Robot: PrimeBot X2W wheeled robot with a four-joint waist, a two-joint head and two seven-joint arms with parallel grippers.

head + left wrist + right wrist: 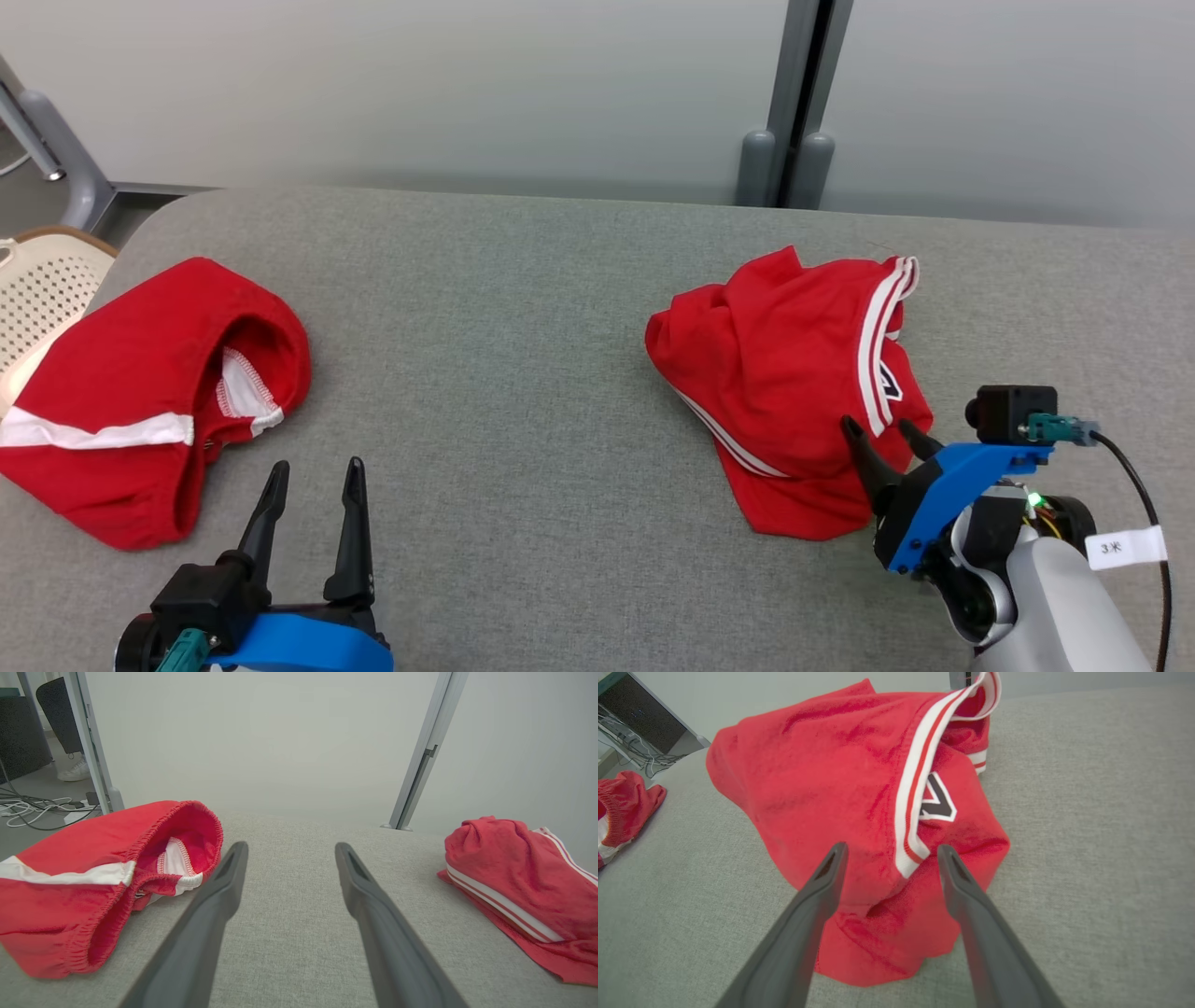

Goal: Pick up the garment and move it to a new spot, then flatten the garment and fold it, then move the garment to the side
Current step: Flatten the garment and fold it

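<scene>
Right claw [878, 427]: I see it wide, tips at the near edge of the crumpled garment [784, 355], holding nothing.
Left claw [316, 465]: wide, empty, over the table [513, 373] near red shorts [121, 392].

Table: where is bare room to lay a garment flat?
The widest bare stretch of table lies between the red shorts at left and the crumpled red garment at right, ahead of the open left gripper. Crowded: the right side, where the open right gripper hangs at that garment's near edge.
</scene>
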